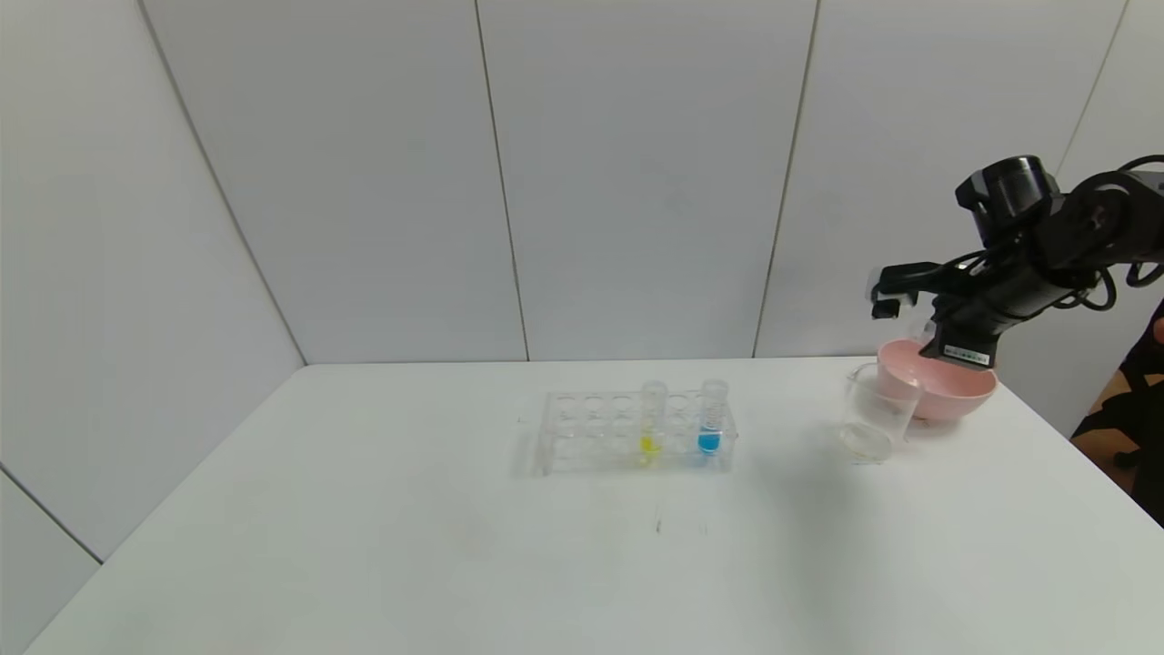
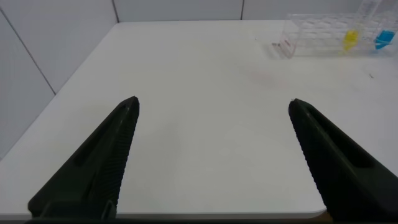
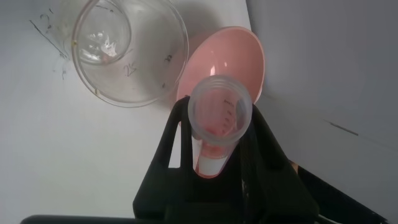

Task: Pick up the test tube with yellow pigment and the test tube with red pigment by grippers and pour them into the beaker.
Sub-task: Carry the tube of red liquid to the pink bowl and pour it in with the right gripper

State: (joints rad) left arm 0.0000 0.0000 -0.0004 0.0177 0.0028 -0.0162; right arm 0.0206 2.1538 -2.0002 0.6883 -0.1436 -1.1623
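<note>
My right gripper [image 1: 937, 332] [image 3: 219, 111] is shut on the test tube with red pigment [image 3: 219, 118]. I look into the tube's open mouth and see faint red traces inside. It hangs over the pink bowl, just beside the beaker [image 1: 873, 414] [image 3: 127, 50], a clear cup with a thin film at its bottom. The test tube with yellow pigment [image 1: 651, 423] [image 2: 352, 38] stands upright in the clear rack [image 1: 582, 432] [image 2: 311, 34]. My left gripper [image 2: 214, 106] is open and empty, well above the table's near left part, outside the head view.
A pink bowl [image 1: 955, 391] [image 3: 239, 56] stands right behind the beaker at the table's right. A tube with blue liquid [image 1: 711, 423] [image 2: 384, 40] stands in the rack beside the yellow one. White walls close off the table's back and left.
</note>
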